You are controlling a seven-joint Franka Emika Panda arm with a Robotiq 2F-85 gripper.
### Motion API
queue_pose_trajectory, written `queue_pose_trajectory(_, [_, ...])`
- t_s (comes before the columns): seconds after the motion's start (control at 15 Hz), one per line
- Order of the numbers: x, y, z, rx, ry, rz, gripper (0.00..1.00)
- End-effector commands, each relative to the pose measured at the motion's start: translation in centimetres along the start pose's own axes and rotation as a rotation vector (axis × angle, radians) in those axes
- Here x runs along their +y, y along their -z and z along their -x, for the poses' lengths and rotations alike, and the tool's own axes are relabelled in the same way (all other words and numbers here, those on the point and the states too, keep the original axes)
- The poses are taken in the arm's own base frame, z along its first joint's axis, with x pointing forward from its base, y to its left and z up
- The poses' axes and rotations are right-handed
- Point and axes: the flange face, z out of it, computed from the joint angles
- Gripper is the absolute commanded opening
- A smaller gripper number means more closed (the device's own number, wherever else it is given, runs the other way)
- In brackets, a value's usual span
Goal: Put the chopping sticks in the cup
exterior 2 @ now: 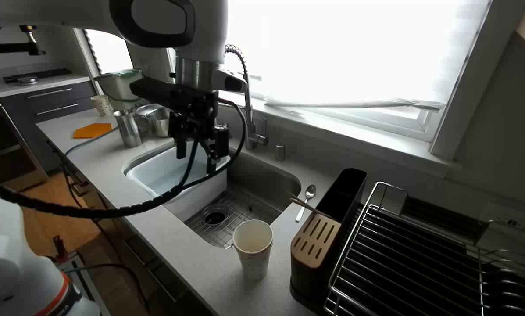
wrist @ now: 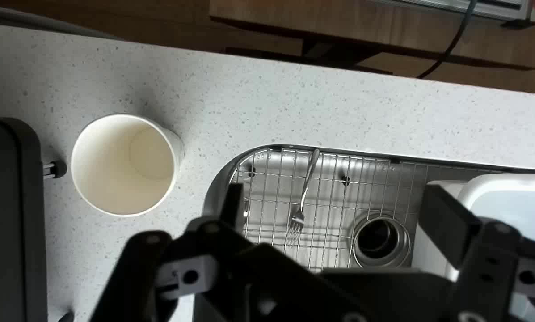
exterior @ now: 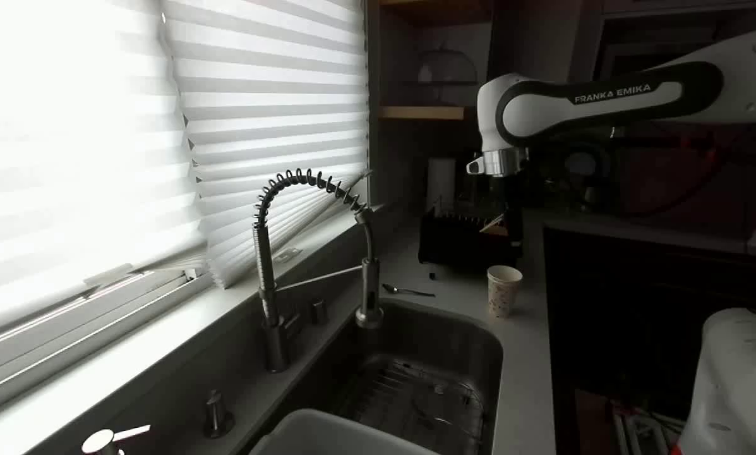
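The cup [exterior 2: 253, 250] is a cream-white paper cup standing upright on the counter beside the sink. It also shows in an exterior view [exterior: 503, 292] and at the left of the wrist view [wrist: 124, 165], where its inside is empty. The thin brownish chopping sticks [exterior 2: 307, 205] lean out of a black utensil holder [exterior 2: 348, 188] with a slotted wooden top. They also show faintly in an exterior view [exterior: 492, 223] and are out of the wrist view. My gripper [exterior 2: 196, 159] is open above the sink, away from both; its spread empty fingers show in the wrist view [wrist: 339, 214].
A spoon [exterior 2: 308, 199] lies on the counter near the holder. A wire dish rack [exterior 2: 376, 263] stands beyond the holder. The sink holds a white basin [exterior 2: 196, 193] and a fork [wrist: 302, 201]. A coiled faucet [exterior: 264, 253] rises behind the sink. Metal pitchers [exterior 2: 130, 129] stand past the basin.
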Motion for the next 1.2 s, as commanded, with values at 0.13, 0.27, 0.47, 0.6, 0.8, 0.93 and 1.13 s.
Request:
queue_pose_trajectory(0.13, [0.0,0.1,0.0,-0.001,0.0,-0.001,1.0])
queue_pose_trajectory(0.27, [0.0,0.1,0.0,-0.001,0.0,-0.001,1.0])
queue_pose_trajectory(0.47, [0.0,0.1,0.0,-0.001,0.0,-0.001,1.0])
queue_pose_trajectory(0.6, [0.0,0.1,0.0,-0.001,0.0,-0.001,1.0])
queue_pose_trajectory(0.8, [2.9,0.1,0.3,0.003,-0.151,0.014,1.0])
queue_pose_trajectory(0.93, [5.1,0.6,1.0,0.019,-0.243,0.06,1.0])
queue_pose_trajectory(1.13, [8.8,1.4,2.0,0.058,-0.367,0.13,1.0])
